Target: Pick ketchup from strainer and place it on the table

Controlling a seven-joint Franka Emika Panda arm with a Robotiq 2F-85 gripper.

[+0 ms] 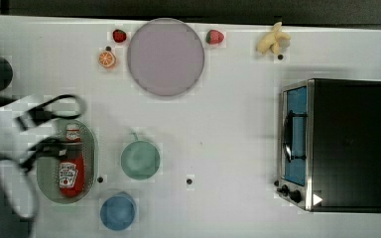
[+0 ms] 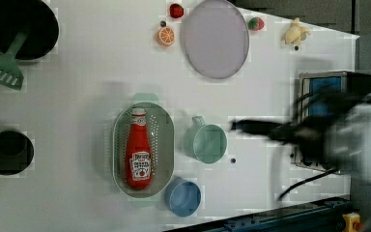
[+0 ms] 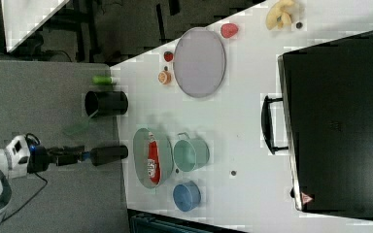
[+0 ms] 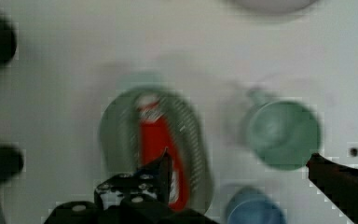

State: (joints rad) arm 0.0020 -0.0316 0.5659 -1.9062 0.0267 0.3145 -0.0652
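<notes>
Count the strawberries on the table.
2. One strawberry lies beside the plate on the top view's left, just above the orange slice. The other strawberry lies beside the plate on the top view's right. None looks hidden.

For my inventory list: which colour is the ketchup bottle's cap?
White, clearest in the left view: ketchup bottle's cap.

Open table [image 1: 228,139] between green cup [image 1: 140,159] and toaster oven [image 1: 345,145]; blue cup [image 1: 117,211] beside strainer [image 1: 92,148].

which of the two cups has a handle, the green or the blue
The green cup, beside the strainer: a small handle juts from its rim. The blue cup, by the strainer's end, shows a plain round rim.
</notes>
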